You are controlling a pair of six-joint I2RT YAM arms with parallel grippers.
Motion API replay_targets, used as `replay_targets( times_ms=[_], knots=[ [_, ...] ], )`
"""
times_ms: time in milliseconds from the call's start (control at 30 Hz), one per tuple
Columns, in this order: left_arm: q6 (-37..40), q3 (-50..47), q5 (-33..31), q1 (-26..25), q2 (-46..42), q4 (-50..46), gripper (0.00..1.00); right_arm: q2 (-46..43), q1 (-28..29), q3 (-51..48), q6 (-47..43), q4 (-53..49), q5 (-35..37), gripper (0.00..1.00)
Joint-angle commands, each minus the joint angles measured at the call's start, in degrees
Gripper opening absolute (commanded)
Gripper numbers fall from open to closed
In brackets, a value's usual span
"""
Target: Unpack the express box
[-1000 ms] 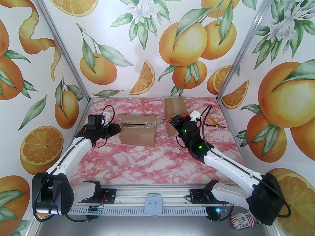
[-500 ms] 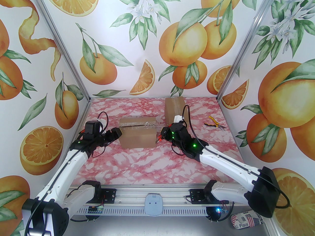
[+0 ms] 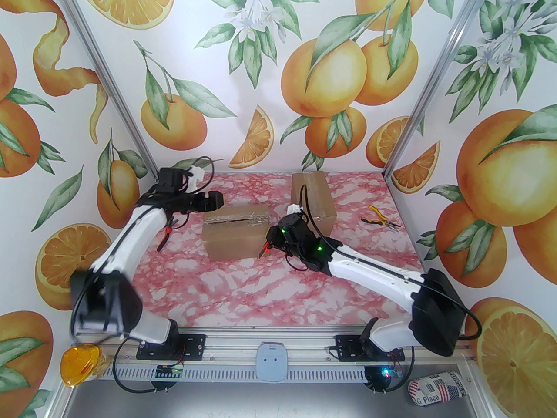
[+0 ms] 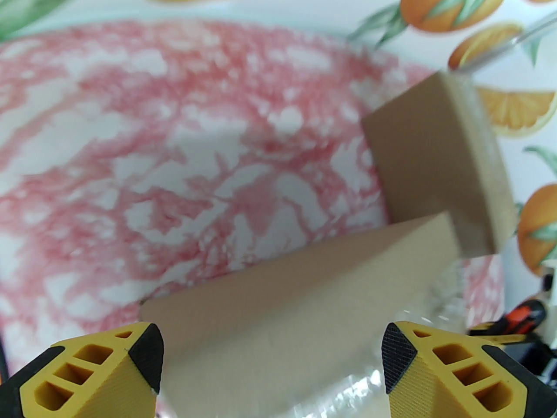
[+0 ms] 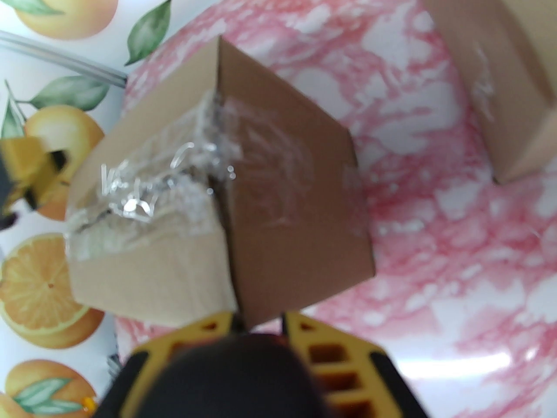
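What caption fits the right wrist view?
Right end effector, gripping a dark tool, beside a corner of the taped box.

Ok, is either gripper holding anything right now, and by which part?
Right gripper is shut on a small orange-tipped tool, clamped by its dark rear body. Left gripper is open and empty.

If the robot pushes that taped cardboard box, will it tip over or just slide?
Probably slide: the taped cardboard box sits low and wide, flat on the smooth marble-print table. Its crinkled clear tape may feel slippery.
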Motion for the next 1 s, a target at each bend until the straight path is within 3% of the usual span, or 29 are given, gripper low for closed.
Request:
replay_targets(
  times_ms=[0,333,400,700,833,967],
  knots=[
    [6.69,4.58,5.94,1.39,3.31,-5.07,0.80,3.49,-1.06,3.71,0.04,0.51,1.56,0.00],
    [6.05,-5.81,13.16,5.41,-3.06,-4.38,0.77,12.81,-6.00,14.83,-4.19,2.68,-3.52,0.00],
    [6.03,-13.31,13.67,5.87,-10.07,-6.58,0.77,19.23,-7.61,24.06,-8.89,0.08,-5.40,0.00],
    [-1.81,-26.24,17.21,6.36,-27.39,-6.90,0.77,32.51,-9.40,42.14,-12.30,1.24,-11.92,0.00],
    [-8.65,-31.37,20.17,4.68,-31.23,-1.58,0.77,36.59,-9.97,45.13,-11.25,9.12,-21.26,0.00],
    [-14.00,-34.61,19.59,-0.66,-32.96,4.15,0.78,39.37,-9.88,47.80,-9.74,13.85,-27.45,0.00]
  ],
)
